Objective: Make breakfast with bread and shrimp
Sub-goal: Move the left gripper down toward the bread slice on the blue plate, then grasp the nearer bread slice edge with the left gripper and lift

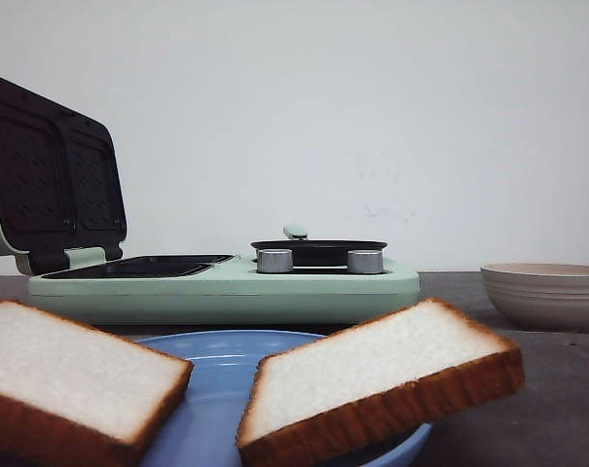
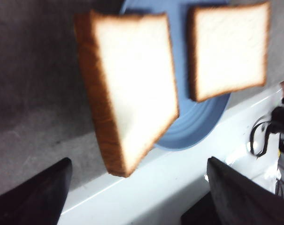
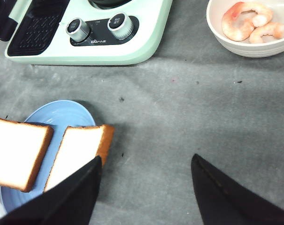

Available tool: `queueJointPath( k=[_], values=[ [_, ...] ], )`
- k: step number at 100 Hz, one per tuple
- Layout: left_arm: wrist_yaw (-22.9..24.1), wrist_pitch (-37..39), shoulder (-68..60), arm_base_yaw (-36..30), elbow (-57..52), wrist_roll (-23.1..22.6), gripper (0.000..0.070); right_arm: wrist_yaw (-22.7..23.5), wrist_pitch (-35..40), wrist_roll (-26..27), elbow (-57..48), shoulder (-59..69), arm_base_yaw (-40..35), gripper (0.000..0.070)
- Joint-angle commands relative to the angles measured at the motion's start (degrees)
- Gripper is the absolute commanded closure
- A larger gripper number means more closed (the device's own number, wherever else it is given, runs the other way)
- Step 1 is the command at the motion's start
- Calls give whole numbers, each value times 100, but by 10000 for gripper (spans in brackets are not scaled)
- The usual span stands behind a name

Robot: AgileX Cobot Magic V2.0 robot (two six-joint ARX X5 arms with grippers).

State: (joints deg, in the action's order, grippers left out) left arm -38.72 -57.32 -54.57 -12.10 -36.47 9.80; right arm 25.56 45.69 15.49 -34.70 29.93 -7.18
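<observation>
left gripper (image 2: 137, 187): black fingers spread wide, nothing between them, hanging over the white table edge just short of the plate. right gripper (image 3: 146, 187): fingers also wide apart and empty, above bare grey tabletop (image 3: 179, 108) beside the plate.

bread: two slices on the blue plate (image 1: 221, 360). left slice (image 1: 70, 384) and right slice (image 1: 372, 375) both overhang the rim, each tilted, a gap of plate showing between them. the right gripper's left finger (image 3: 71, 197) covers a corner of the right slice in its wrist view; contact cannot be told.

shrimp (image 3: 252, 23): pink-white pieces lying in the beige bowl (image 1: 547, 292), well off to the right of the plate.

behind the plate, a green cooker (image 1: 226, 287), lid (image 1: 51, 175) up, two knobs (image 1: 318, 261) in front of a small black pan (image 1: 318, 251).
</observation>
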Motion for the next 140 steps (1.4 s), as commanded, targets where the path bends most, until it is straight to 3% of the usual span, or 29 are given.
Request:
queueJointPath(
  k=[1, 86, 90, 102, 114, 126, 136, 140],
  values=[
    [42, 59, -166, -74, -31, -122, 184, 48, -42, 63, -87, 31, -13, 323],
    [225, 1104, -1314, -697, -31, -11, 198, 142, -44, 105, -87, 31, -13, 323],
    [225, 1126, -1318, -719, -31, -9, 214, 140, -44, 105, -87, 31, -13, 323],
    [225, 1193, -1320, -785, -31, 15, 359, 140, -48, 105, -87, 31, -13, 323],
    [212, 1248, -1320, -896, -31, 35, 419, 140, -48, 111, -87, 31, -13, 323],
    [212, 1279, -1329, -990, -31, 35, 520, 138, -50, 151, -87, 31, -13, 323],
    [216, 1322, -1335, -1056, -31, 52, 533, 140, -50, 166, -87, 31, -13, 323],
    [225, 1357, -1340, -1080, -31, 85, 579, 140, -50, 168, -87, 31, -13, 323]
  ],
)
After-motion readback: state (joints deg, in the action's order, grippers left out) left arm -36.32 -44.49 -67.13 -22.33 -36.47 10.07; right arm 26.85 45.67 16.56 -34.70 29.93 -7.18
